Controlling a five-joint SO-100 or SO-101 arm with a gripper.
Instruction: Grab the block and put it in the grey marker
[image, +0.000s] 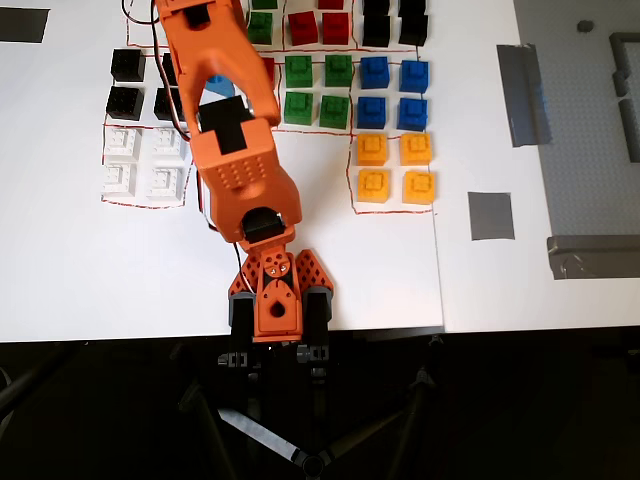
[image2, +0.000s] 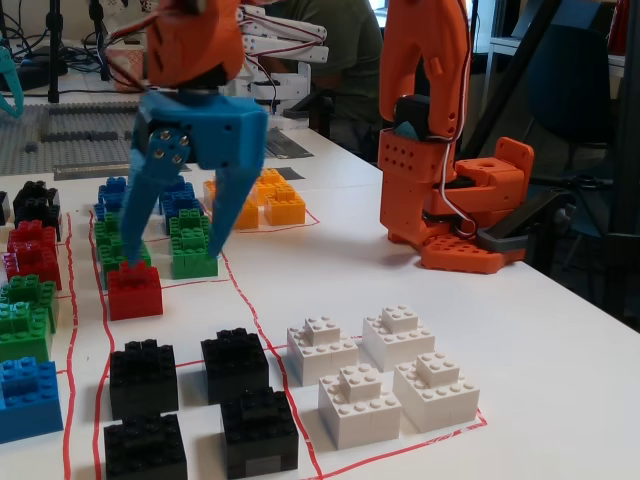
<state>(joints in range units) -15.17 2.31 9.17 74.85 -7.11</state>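
Fingers (image2: 180, 255) spread wide, tips lowered over the bench (image2: 560, 360); the left tip, in the fixed view, hovers near the top of the block (image2: 135, 290), which sits beside green blocks (image2: 193, 245). The grey marker (image: 491, 215) lies well apart, past the yellow blocks (image: 396, 167).

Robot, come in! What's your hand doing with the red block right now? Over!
Hand open, one finger near red block. Block on the table, not lifted. Green blocks crowd close beside. Grey marker bare.
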